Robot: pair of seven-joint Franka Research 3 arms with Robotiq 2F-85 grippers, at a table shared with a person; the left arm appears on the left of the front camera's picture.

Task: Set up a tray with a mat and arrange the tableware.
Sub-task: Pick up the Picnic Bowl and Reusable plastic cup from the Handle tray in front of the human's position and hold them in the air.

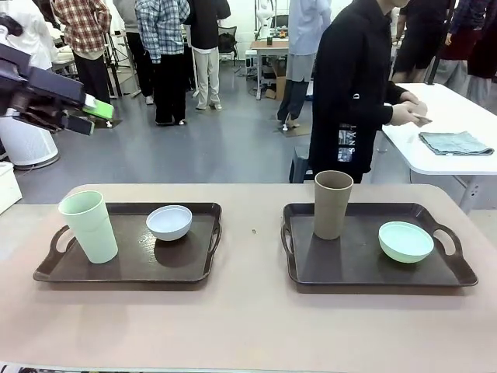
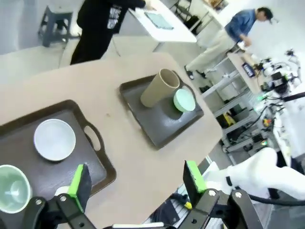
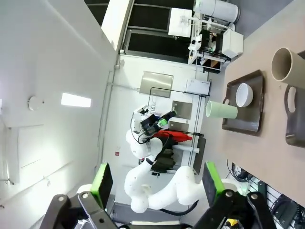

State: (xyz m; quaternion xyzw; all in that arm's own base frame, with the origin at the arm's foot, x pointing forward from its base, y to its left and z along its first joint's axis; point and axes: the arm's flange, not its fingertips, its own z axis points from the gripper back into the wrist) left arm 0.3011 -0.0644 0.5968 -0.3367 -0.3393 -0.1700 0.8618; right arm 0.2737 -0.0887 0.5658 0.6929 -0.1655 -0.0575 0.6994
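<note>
Two dark trays sit side by side on the desk. The left tray (image 1: 132, 272) carries the pale green cup (image 1: 89, 225) and the white bowl (image 1: 168, 221). The right tray (image 1: 349, 272) carries the taupe cup (image 1: 332, 203) and the mint bowl (image 1: 405, 241).

The left fingers (image 1: 97, 109) hang high in the upper left of the frame, spread wide and holding nothing. The right fingers (image 3: 103, 179) are just as wide apart and empty, raised well above the desk.

Neither tray has a mat, so the task looks to be at its opening. A folded grey cloth (image 1: 456, 143) lies on the far white table beside the person (image 1: 353, 85), and it may be the mat. The next move probably calls for lifting a cup or bowl off so a mat can go underneath
</note>
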